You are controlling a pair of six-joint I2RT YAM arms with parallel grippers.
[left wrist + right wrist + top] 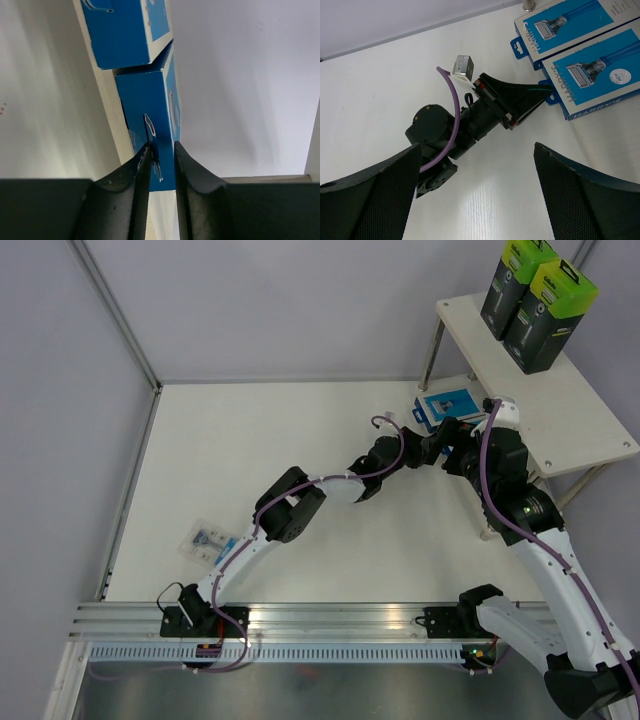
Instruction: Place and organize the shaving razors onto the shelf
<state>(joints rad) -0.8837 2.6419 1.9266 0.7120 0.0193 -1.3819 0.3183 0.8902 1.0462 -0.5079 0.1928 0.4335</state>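
Two flat blue-and-white razor boxes (565,22) (600,75) lie side by side on the shelf's lower board (107,100). My left gripper (161,147) reaches in at the nearer box (150,100). Its jaws stand slightly apart around the box's hang tab (151,131), which touches only the left finger (137,180). In the right wrist view the left gripper (547,90) points at that tab. My right gripper (475,195) hovers wide open and empty above the table just behind it. Two tall black boxes with green tops (515,285) (550,315) stand on the shelf's top board (580,410). A clear blister pack (207,540) lies on the table at the left.
A silver shelf leg (529,5) stands just beyond the blue boxes. The two arms are close together in front of the shelf (460,445). A grey wall and metal frame post (115,315) border the white table at the back left.
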